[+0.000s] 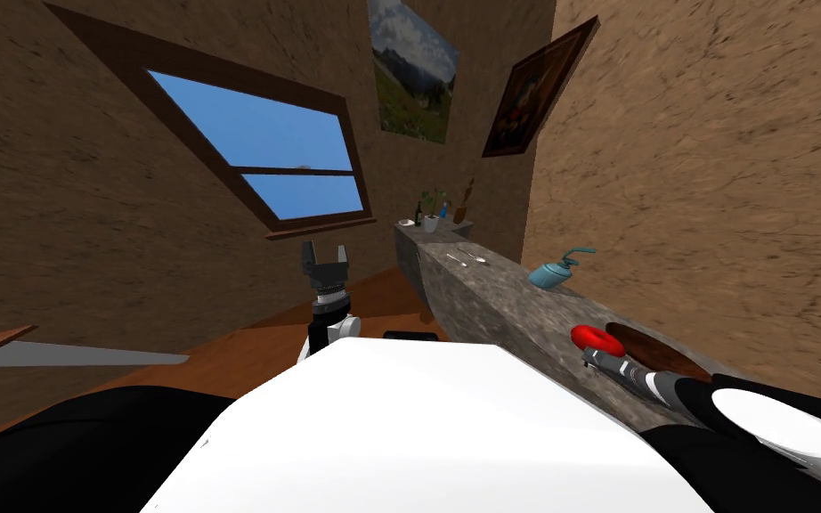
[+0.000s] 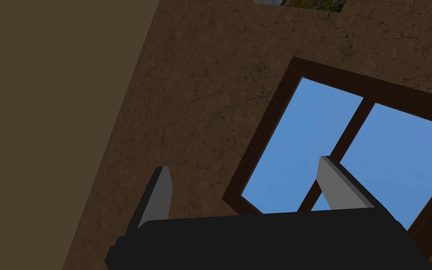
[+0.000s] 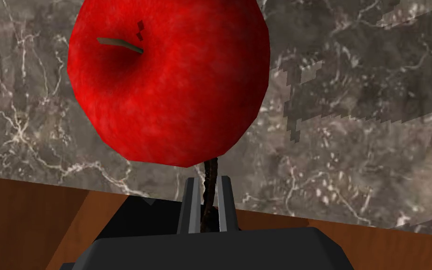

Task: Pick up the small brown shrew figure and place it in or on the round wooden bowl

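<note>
My right gripper (image 3: 205, 180) is shut on a thin dark brown strip (image 3: 209, 169), seemingly part of the small shrew figure; the rest of the figure is hidden. In the head view this gripper (image 1: 589, 354) hangs over the grey marble counter (image 1: 489, 294), just short of a red apple (image 1: 597, 338). The round brown wooden bowl (image 1: 660, 353) lies flat on the counter right beside the apple, on its far-right side. The apple (image 3: 173, 79) looms close ahead of the fingers. My left gripper (image 1: 326, 254) is raised before the window with its fingers open and nothing between them (image 2: 244, 163).
Along the counter stand a teal pump bottle (image 1: 558, 269), two spoons (image 1: 468, 259), and bottles with a white pot (image 1: 431, 216) at the far end. The brown wall runs behind the counter. The wooden floor (image 1: 248, 352) lies to its left.
</note>
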You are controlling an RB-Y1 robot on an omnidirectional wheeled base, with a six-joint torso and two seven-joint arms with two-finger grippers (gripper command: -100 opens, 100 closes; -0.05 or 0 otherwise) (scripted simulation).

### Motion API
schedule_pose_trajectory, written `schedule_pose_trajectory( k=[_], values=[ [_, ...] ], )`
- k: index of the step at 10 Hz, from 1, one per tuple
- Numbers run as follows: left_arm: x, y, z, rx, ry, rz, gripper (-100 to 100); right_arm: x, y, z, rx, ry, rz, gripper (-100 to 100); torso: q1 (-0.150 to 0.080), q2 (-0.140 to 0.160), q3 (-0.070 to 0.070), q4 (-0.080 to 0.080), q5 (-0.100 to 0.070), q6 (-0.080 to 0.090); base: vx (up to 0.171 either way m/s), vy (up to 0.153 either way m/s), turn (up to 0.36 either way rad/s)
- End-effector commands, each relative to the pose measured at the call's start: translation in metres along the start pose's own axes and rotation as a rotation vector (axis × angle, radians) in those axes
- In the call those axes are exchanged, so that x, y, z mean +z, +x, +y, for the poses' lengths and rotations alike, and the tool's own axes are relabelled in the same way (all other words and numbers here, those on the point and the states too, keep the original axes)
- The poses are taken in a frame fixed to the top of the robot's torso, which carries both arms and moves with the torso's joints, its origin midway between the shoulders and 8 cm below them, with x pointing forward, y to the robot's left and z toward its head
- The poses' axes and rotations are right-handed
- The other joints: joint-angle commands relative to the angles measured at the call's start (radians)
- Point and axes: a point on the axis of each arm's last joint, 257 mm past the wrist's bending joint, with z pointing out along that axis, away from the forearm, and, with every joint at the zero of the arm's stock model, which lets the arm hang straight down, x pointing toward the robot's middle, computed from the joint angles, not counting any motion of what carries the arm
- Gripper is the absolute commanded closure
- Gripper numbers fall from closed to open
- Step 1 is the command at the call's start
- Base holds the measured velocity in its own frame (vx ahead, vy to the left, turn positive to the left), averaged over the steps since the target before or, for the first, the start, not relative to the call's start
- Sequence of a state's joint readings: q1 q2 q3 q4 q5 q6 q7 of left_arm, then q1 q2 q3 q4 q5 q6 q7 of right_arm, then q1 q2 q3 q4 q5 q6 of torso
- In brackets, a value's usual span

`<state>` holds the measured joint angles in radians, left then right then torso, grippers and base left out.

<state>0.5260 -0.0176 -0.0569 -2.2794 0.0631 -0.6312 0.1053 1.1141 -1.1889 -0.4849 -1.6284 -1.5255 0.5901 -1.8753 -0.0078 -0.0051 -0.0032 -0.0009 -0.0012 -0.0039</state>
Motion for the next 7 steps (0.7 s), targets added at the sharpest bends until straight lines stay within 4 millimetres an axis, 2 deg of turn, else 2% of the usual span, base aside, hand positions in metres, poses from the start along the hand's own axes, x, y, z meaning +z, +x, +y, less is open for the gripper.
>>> schedule_pose_trajectory(
  k=[1, 5, 7],
  values=[
    [0.0, 0.0, 0.0, 0.0, 0.0, 0.0, 0, 0.0, 0.015, 0.01, -0.004, -0.017, 0.036, 100, 0.0, 0.0, 0.0, 0.0, 0.0, 0.0, 0.057, -0.114, -0.012],
    [0.0, 0.0, 0.0, 0.0, 0.0, 0.0, 0, -0.003, 0.051, 0.031, -0.017, -0.058, 0.121, 100, -0.004, 0.004, 0.002, 0.001, -0.001, 0.002, 0.05, -0.146, -0.034],
    [0.0, 0.0, 0.0, 0.0, 0.0, 0.0, 0, -0.006, 0.066, 0.042, -0.023, -0.08, 0.159, 100, -0.005, 0.006, 0.004, 0.001, -0.001, 0.002, 0.012, -0.142, -0.042]
  ],
)
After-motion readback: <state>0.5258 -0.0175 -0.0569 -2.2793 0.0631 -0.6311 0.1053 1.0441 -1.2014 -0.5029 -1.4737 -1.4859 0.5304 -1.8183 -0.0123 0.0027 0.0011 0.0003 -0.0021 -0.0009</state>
